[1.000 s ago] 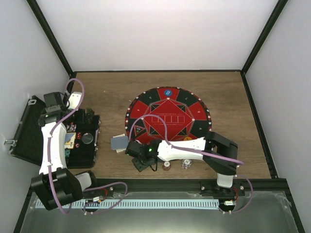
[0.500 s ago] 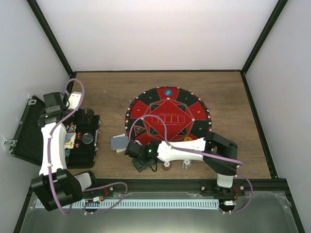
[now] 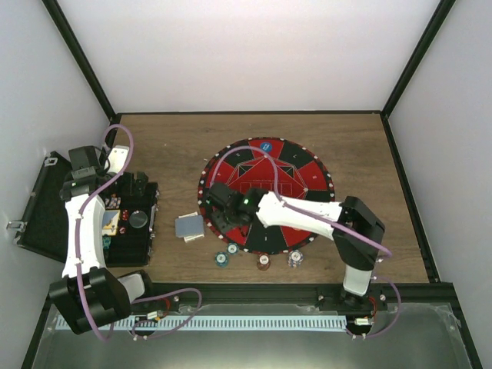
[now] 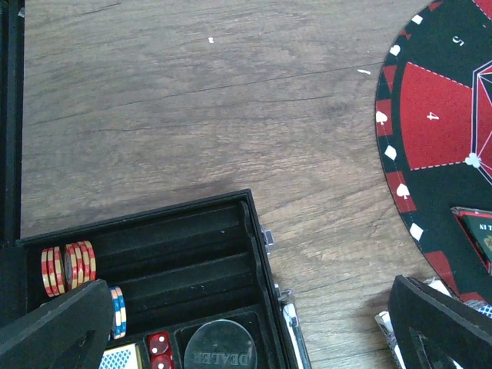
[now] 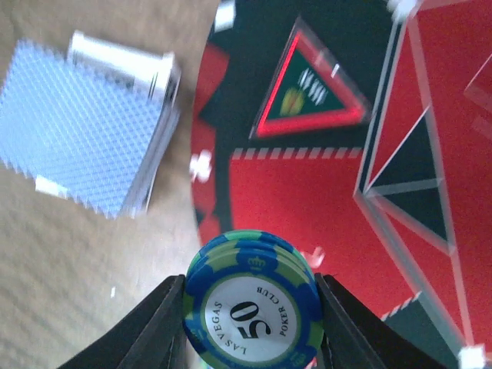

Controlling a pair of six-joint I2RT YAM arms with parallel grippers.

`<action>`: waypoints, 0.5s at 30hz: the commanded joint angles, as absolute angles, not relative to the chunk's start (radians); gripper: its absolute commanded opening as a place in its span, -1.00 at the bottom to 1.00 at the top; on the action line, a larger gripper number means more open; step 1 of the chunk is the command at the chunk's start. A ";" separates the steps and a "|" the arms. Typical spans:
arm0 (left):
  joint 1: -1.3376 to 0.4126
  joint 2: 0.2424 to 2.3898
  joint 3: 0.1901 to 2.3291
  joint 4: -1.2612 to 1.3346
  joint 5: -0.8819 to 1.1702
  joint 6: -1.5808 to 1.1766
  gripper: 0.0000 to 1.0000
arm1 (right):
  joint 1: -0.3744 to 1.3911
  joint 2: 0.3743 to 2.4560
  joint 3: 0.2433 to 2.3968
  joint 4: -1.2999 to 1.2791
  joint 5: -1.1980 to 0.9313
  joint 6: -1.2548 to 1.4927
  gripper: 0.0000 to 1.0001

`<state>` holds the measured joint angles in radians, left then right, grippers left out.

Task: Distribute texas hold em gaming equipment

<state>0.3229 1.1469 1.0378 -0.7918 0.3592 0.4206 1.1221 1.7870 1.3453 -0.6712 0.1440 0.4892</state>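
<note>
My right gripper is shut on a small stack of blue-and-green poker chips marked 50, held above the left edge of the round red-and-black mat. From above, that gripper hangs over the mat's left side. The deck of grey-blue-backed cards lies on the wood just left of the mat. Four chip piles sit near the front edge: two blue-green, one reddish, one white. A blue button rests on the mat's far rim. My left gripper stands open over the case.
The black hinged case lies open at the left; its tray holds red-yellow chips, blue-white chips, red dice and a black dealer disc. Dark frame posts border the table's back and sides.
My right arm has risen from the front edge and swung back over the mat's left side with blue-green chips in its jaws. Two blue-green piles now show on the wood. The left arm stayed put.
</note>
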 commanded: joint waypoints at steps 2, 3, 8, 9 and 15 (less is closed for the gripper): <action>0.328 1.138 1.060 -0.805 0.354 0.426 1.00 | 1.023 1.873 1.467 -0.642 0.134 0.386 -0.95; 0.328 1.136 1.060 -0.806 0.354 0.427 1.00 | 1.012 1.892 1.476 -0.638 0.130 0.383 -0.96; 0.328 1.135 1.055 -0.804 0.351 0.434 1.00 | 0.994 1.943 1.482 -0.616 0.119 0.375 -0.98; 0.329 1.136 1.053 -0.804 0.351 0.434 1.00 | 0.993 1.951 1.479 -0.613 0.116 0.375 -0.98; 0.328 1.133 1.038 -0.794 0.352 0.438 1.00 | 0.994 1.964 1.404 -0.565 0.072 0.388 -0.94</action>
